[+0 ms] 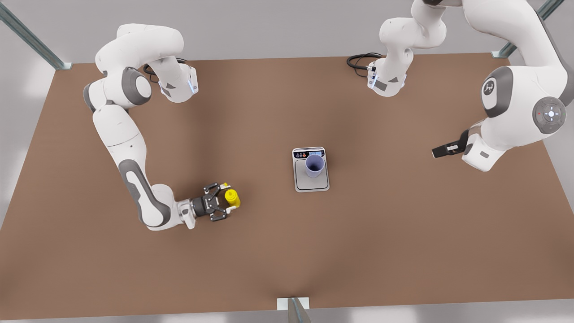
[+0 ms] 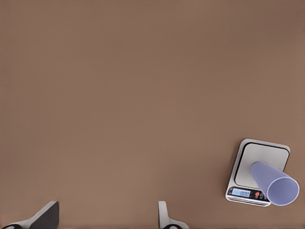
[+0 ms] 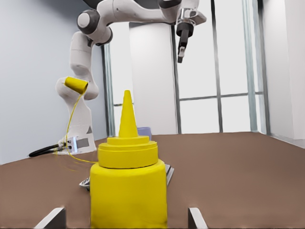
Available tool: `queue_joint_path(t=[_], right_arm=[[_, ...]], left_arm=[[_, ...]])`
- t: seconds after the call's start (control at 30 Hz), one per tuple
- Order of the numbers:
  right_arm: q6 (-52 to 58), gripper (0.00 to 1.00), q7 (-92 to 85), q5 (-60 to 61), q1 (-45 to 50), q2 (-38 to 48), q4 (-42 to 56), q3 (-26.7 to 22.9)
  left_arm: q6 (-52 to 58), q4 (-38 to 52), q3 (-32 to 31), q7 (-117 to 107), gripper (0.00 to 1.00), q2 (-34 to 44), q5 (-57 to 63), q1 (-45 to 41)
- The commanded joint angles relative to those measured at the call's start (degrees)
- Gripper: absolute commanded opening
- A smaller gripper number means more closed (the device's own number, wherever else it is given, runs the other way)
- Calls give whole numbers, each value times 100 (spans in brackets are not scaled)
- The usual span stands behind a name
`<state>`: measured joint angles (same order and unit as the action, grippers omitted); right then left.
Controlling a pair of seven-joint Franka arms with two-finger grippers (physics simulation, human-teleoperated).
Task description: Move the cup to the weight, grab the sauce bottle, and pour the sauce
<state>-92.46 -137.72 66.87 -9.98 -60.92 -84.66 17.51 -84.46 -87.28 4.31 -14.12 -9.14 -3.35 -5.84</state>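
Note:
The lavender cup (image 1: 315,165) stands upright on the silver weight (image 1: 310,184), close to its display strip. From the left wrist view the cup (image 2: 276,183) and weight (image 2: 259,155) lie far below. My left gripper (image 1: 441,150) hangs high at the front view's right, open (image 2: 105,219) and holding nothing. The yellow sauce bottle (image 1: 232,198) stands on the table at the front view's left. My right gripper (image 1: 223,202) is open and low, a finger on each side of the bottle (image 3: 128,191) with small gaps to it.
The brown table (image 1: 287,251) spreads wide around the weight. Black cables (image 1: 358,60) lie by the arm base at the back. Metal frame posts stand at the back corners, and a bracket (image 1: 293,306) sits at the front edge.

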Motion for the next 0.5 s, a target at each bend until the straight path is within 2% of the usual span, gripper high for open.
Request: queue_joint_path(t=[0.0, 0.13, 0.17, 0.2, 0.23, 0.3, 0.33, 0.4, 0.43, 0.47], right_arm=[[0, 100, 9, -69, -47, 2, -6, -2], [176, 100, 97, -859, -706, 28, -103, 16], [290, 100, 649, -1386, -1189, 221, -121, 86], [361, 100, 1878, -1747, -1699, 712, -156, 402], [142, 100, 3355, -2362, -1893, 1626, -182, 508], [-1537, 100, 6747, -3961, -1402, 3200, -410, 490], [-1757, 100, 8434, -4655, -936, 3745, -437, 464], [-1740, 100, 12919, -6720, 162, 4554, -376, 438], [-916, 100, 13296, -7688, 559, 4554, 229, 473], [-176, 100, 14000, -7619, 524, 4449, 732, 473]], left_arm=[[0, 0, 0, -3, 100, 0, 1, -5], [0, 0, -9, -3, 100, 18, 1, -5], [0, 0, -9, -3, 100, 18, 1, -14], [17, 0, -9, -3, 100, 18, 1, -14], [0, 0, -9, -3, 100, 18, 1, -5], [-9, 9, -9, -3, 100, 9, 1, -5], [-9, 18, -9, -3, 100, 9, 10, -5], [0, 9, -9, -3, 100, 9, 1, -5], [0, 18, -9, 5, 100, 9, 1, -5], [-9, 9, 0, 5, 100, 9, 1, 4]])
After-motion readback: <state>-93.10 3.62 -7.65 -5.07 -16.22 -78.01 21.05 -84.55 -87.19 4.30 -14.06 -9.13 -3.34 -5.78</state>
